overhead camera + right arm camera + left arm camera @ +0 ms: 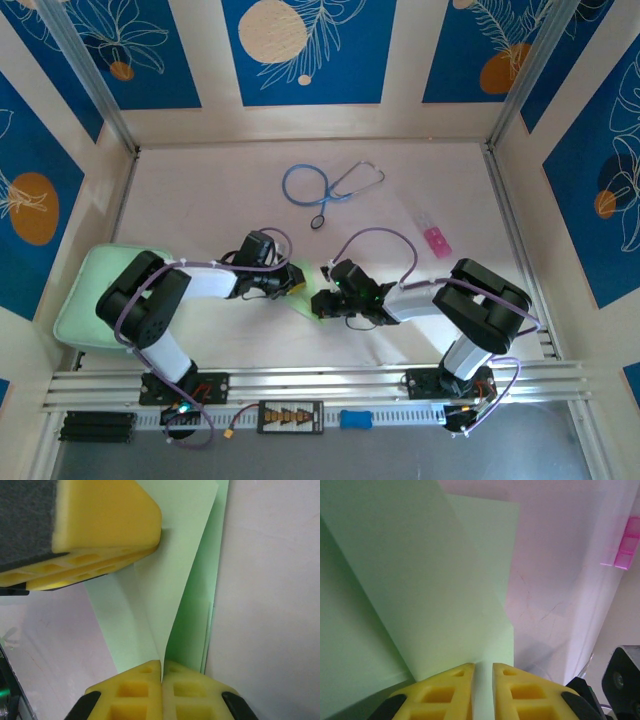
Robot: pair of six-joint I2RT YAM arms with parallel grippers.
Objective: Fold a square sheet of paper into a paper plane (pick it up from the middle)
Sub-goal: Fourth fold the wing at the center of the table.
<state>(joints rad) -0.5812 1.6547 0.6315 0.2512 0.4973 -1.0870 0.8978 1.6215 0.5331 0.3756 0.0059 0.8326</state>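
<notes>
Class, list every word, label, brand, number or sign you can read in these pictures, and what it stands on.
No readable text anywhere.
Thin pale green paper sheet: plain, unmarked.
Small pink plastic box: any marking too small to read.
Black connector board on the front rail: too small to read.
Blue wall panels: leaf and circle drawings, no lettering.

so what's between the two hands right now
The square sheet of paper, partly folded, bridges the gap between the left hand and the right hand; the top view shows it.
</notes>
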